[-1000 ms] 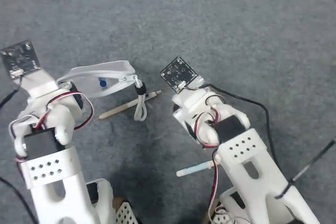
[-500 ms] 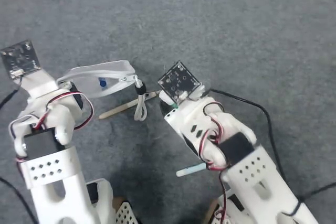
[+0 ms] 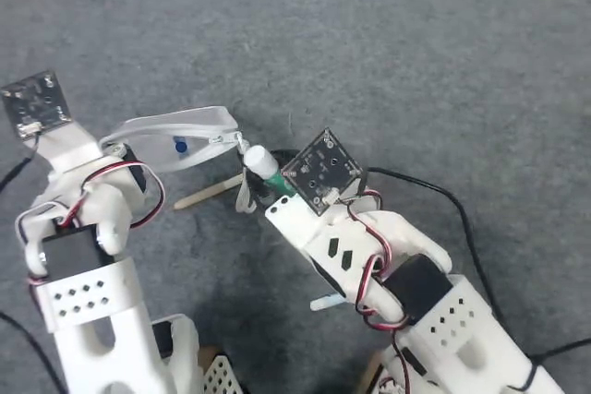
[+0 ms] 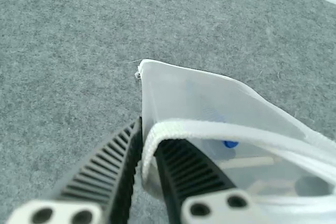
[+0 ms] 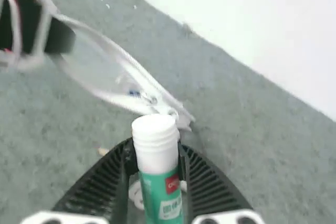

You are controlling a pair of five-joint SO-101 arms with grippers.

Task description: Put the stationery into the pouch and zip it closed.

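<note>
A translucent white pouch (image 3: 175, 138) hangs just above the carpet, and my left gripper (image 4: 145, 129) is shut on the rim at one end of it. Something small and blue (image 3: 180, 146) lies inside; its blue spot (image 4: 230, 144) shows through the wall in the left wrist view. My right gripper (image 5: 155, 149) is shut on a glue stick (image 5: 155, 136) with a white cap and green body. The glue stick (image 3: 260, 164) points at the pouch's zip end (image 5: 157, 100), a short way from it. A wooden pencil (image 3: 208, 193) lies on the carpet below the pouch.
The white zip-pull cord (image 3: 246, 193) dangles from the pouch's end across the pencil. A pale pen (image 3: 328, 302) lies on the grey carpet (image 3: 443, 89) under the right arm. Open carpet stretches to the back and right.
The right arm has swung forward and left toward the pouch's zip end, bringing the glue stick up beside it. The left arm and the pouch have kept still.
</note>
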